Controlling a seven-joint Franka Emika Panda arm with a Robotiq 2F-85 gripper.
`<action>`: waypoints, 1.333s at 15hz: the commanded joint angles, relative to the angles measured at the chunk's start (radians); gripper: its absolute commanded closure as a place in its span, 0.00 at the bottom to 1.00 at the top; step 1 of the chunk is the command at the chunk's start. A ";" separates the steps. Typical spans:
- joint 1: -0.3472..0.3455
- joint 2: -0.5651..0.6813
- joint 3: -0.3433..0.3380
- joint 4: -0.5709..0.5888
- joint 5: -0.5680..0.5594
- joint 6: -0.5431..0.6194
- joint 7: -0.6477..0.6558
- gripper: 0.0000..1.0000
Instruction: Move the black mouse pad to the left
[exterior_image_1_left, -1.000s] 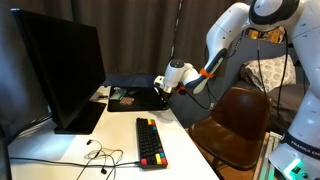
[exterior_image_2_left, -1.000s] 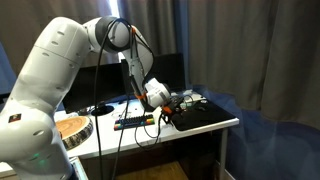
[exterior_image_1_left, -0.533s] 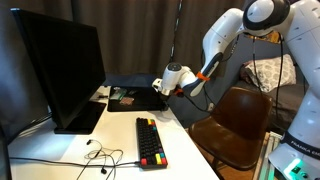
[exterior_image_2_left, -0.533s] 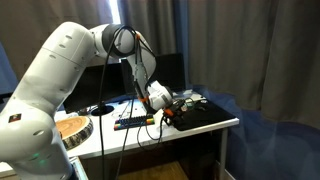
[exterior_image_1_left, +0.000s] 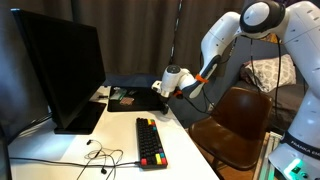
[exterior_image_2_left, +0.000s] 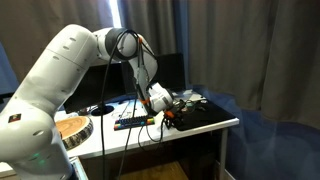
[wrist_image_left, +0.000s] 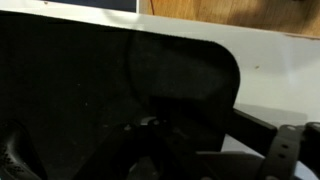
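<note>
The black mouse pad (exterior_image_1_left: 138, 98) lies flat at the back of the white table, beyond the keyboard; it also shows in an exterior view (exterior_image_2_left: 203, 115). My gripper (exterior_image_1_left: 160, 93) is low at the pad's near edge and appears to touch it, as also seen in an exterior view (exterior_image_2_left: 166, 110). In the wrist view the pad (wrist_image_left: 100, 70) fills most of the picture. The jaws (wrist_image_left: 150, 130) are dark against it, and they are partly open; I cannot tell whether they are moving.
A big black monitor (exterior_image_1_left: 60, 70) stands beside the pad. A narrow black keyboard with coloured keys (exterior_image_1_left: 150, 140) lies in front. Small items (exterior_image_1_left: 121, 98) sit at the pad's monitor side. Cables (exterior_image_1_left: 100, 155) lie near the front edge. A brown chair (exterior_image_1_left: 235, 120) stands beside the table.
The upper arm has shifted slightly. The gripper stays at the pad's edge and the pad has not visibly moved.
</note>
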 joint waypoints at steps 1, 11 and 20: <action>-0.006 0.030 -0.002 0.035 -0.004 0.019 -0.006 0.46; -0.008 0.017 -0.002 0.032 -0.005 0.018 -0.005 0.83; -0.012 -0.055 0.023 -0.034 0.013 0.014 -0.025 0.98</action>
